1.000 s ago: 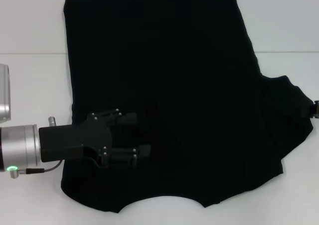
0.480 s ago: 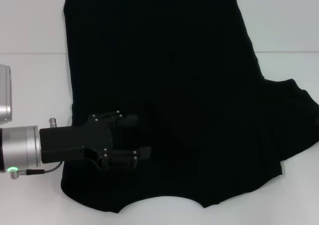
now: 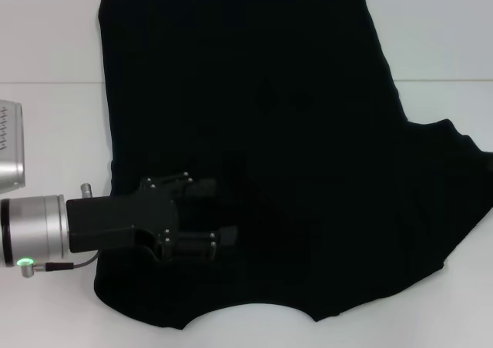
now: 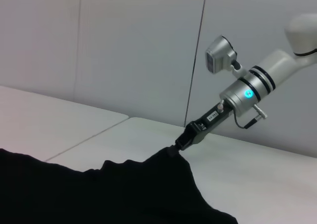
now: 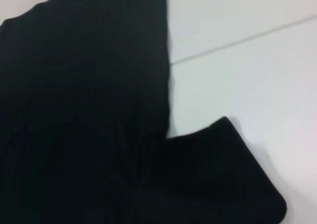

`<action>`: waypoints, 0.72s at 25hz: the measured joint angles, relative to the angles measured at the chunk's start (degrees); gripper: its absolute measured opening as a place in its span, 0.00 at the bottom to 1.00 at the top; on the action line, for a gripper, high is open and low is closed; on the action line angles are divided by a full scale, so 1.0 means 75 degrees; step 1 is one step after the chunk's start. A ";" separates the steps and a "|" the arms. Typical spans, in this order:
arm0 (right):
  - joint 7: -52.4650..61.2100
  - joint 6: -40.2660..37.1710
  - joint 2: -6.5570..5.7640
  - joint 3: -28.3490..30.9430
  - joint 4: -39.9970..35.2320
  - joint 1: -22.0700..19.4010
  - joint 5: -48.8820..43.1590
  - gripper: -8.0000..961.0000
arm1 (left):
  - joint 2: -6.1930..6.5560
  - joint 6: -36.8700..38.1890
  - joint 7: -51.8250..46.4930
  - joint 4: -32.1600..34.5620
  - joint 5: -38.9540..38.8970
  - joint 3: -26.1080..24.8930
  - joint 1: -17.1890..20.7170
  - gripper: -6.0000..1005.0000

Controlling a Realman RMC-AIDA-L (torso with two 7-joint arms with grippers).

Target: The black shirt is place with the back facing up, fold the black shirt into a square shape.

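1. The black shirt (image 3: 262, 155) lies spread over the white desk (image 3: 439, 32), its straight hem at the far side and the curved neckline at the near edge, so the cloth is flat and ready for folding.

2. The left sleeve side already looks turned in: the left edge runs fairly straight from far to near, while on the right a sleeve (image 3: 451, 179) spreads out toward the desk's right edge. I judge the fold to be at an early stage, with the right side still to come over.

3. The left pincer (image 3: 223, 213) reaches in from the left and hovers over the near-left part of the shirt, its two fingers parted fully with nothing visibly pinched between them (black on black makes contact with the cloth hard to read). Its position over the folded-in area suggests it is waiting above the cloth.

4. The right pincer (image 4: 174, 147) is out of the head view; the left wrist view shows it at the shirt's right sleeve, its tip meeting a raised peak of cloth. That lifted point suggests it is holding the sleeve edge, though whether the fingers are clamped I cannot tell.

5. The right wrist view shows the sleeve (image 5: 218, 174) lying dark against the desk beside the shirt's body.
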 joint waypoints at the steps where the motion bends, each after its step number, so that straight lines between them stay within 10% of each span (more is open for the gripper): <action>1: -0.0016 0.0010 -0.0002 -0.0007 0.0000 0.0038 -0.0003 0.03 | 0.0000 -0.0025 -0.0001 0.0000 0.0000 -0.0001 -0.0001 0.87; 18: -0.0190 -0.0060 0.0068 -0.0091 0.0000 0.0610 -0.0006 0.03 | 0.0001 -0.0182 -0.0013 0.0001 -0.0047 -0.0019 -0.0007 0.87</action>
